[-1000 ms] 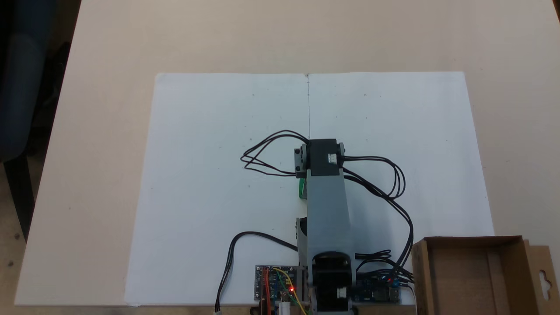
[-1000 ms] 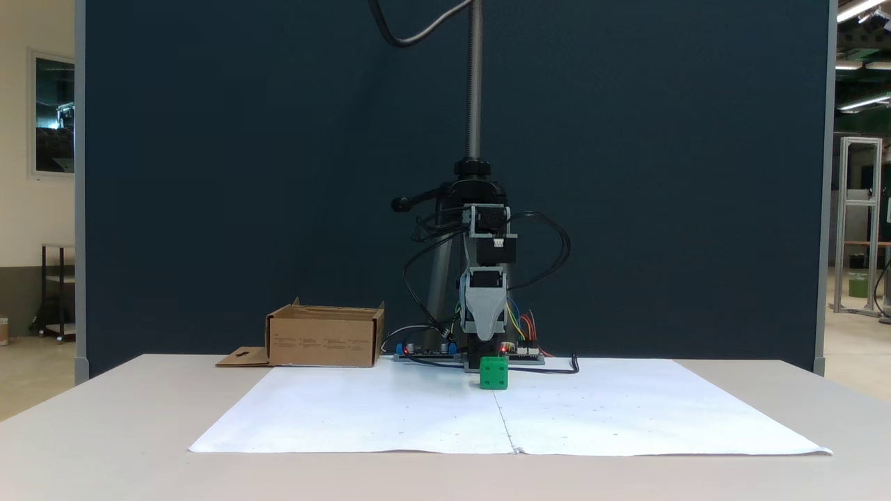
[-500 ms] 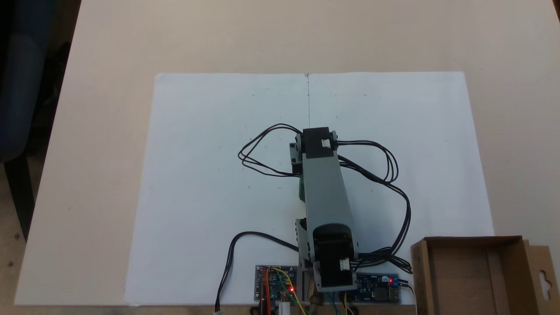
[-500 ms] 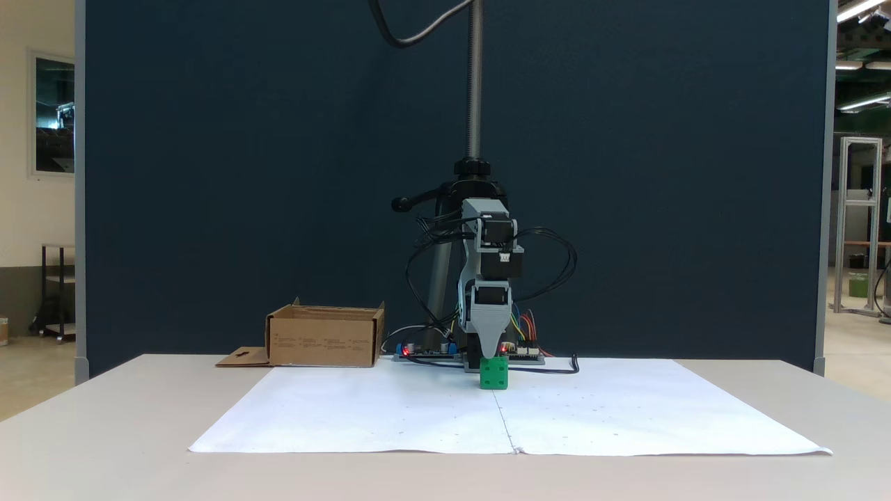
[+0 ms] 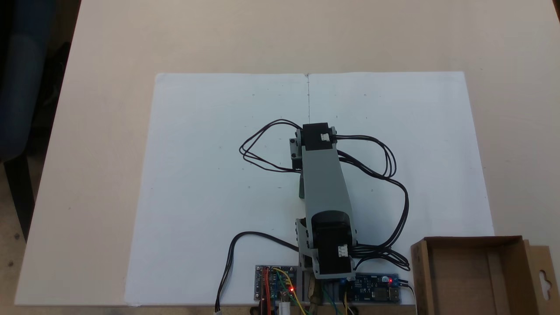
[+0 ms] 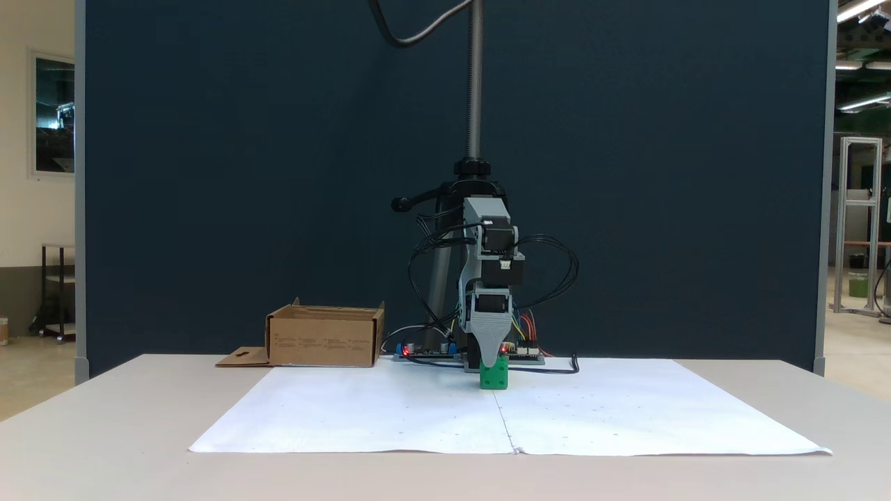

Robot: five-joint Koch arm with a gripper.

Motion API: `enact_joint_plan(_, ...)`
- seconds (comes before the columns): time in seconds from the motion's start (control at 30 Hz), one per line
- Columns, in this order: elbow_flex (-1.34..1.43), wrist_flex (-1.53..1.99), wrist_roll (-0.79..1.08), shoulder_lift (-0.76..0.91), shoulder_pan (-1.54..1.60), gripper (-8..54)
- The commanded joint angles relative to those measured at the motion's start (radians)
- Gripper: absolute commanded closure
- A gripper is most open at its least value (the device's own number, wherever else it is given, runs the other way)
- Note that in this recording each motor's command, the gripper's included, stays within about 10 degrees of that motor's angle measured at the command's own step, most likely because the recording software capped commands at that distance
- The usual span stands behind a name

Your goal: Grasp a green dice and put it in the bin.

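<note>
The green dice [image 6: 494, 377] stands on the white paper just in front of the arm's base in a fixed view from the front. My gripper [image 6: 491, 362] points straight down at it, and its grey pointed front jaw overlaps the dice's top edge. The second jaw lies behind the first, so the frames do not show whether the jaws are open or shut. Seen from above, the grey arm link [image 5: 323, 183] covers the dice. The bin [image 5: 463, 275], an open brown cardboard box, sits beside the base; it is at the left in the front view [image 6: 324, 339].
White paper [image 5: 210, 175] covers the table's middle. Circuit boards [image 5: 275, 284] with lit red lights sit at the arm's base. Black cables [image 5: 262, 148] loop out on both sides of the arm. The bin's flap [image 5: 542, 275] sticks outward. A stand pole [image 6: 475, 76] rises behind the arm.
The arm has leaned forward and lowered. The gripper's tip has come down from above the dice to its top edge. The dice has not moved.
</note>
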State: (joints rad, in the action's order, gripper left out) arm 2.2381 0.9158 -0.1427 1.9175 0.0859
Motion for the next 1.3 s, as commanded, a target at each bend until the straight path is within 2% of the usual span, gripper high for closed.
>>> enact_joint_plan(0.0,0.011,-0.032,0.02,0.009,0.0,1.6)
enact_joint_plan(0.47,0.15,-0.181,-0.011,0.078,-0.008,2.3)
enact_joint_plan(1.27,0.213,-0.267,-0.028,0.087,-0.021,3.5)
